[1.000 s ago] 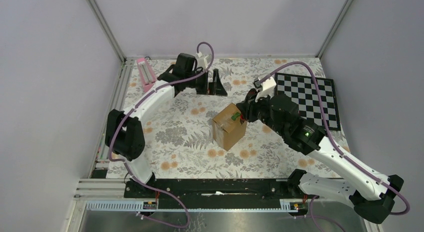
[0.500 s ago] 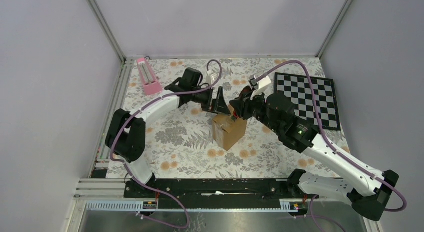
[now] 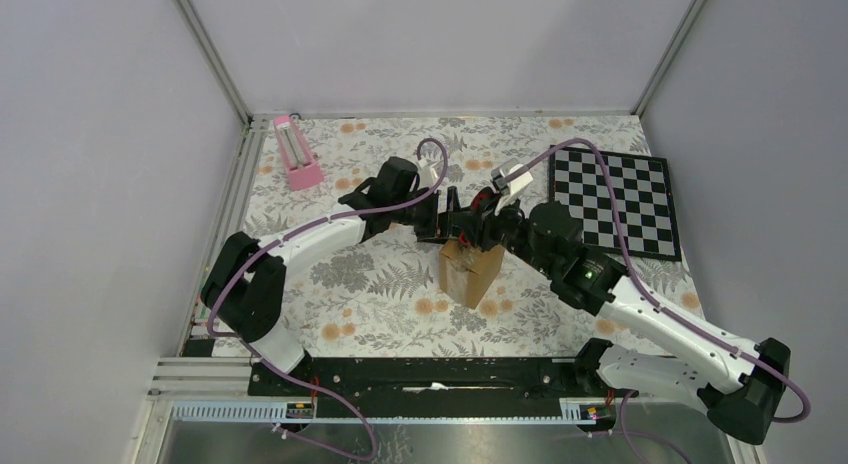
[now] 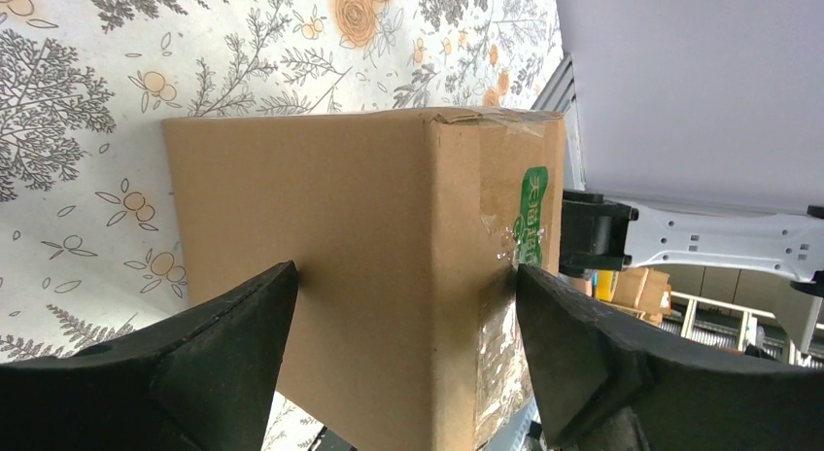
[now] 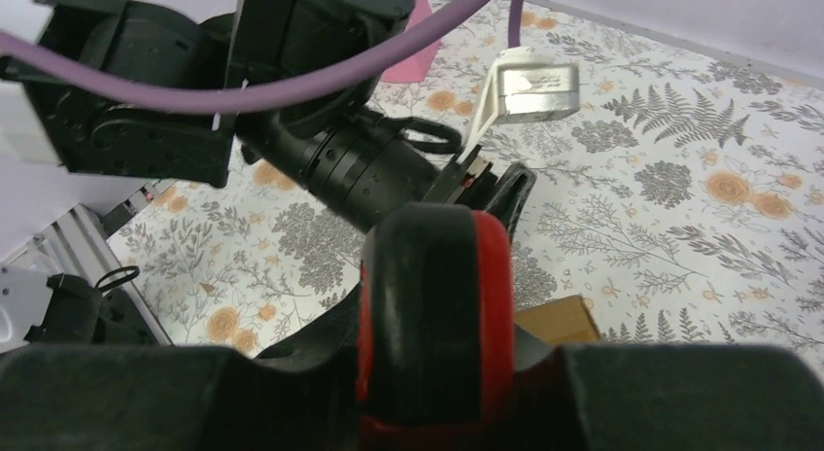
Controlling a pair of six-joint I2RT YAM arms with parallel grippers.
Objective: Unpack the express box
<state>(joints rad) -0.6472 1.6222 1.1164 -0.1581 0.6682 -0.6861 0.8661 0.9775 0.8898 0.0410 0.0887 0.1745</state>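
The express box (image 3: 470,276), a small brown carton with clear tape and a green sticker (image 4: 532,203), stands on the floral mat at mid table. It fills the left wrist view (image 4: 321,227), and one corner shows in the right wrist view (image 5: 559,320). My left gripper (image 3: 452,224) straddles the box's top, and in its wrist view (image 4: 403,276) one finger is on each side, not yet gripping. My right gripper (image 3: 487,227) hovers right over the box top, close against the left gripper. It is shut (image 5: 432,359) on a black-and-red tool (image 5: 437,276). No white label shows.
A black-and-white chessboard (image 3: 615,199) lies at the right rear. A pink metronome-like object (image 3: 297,151) lies at the left rear corner. Grey walls and metal rails (image 3: 235,184) enclose the mat. The left arm's wrist (image 5: 369,169) crowds the right wrist view.
My left arm swung from the rear of the mat to the box and now brackets it. My right gripper with the tool moved left over the box top. The box shifted slightly.
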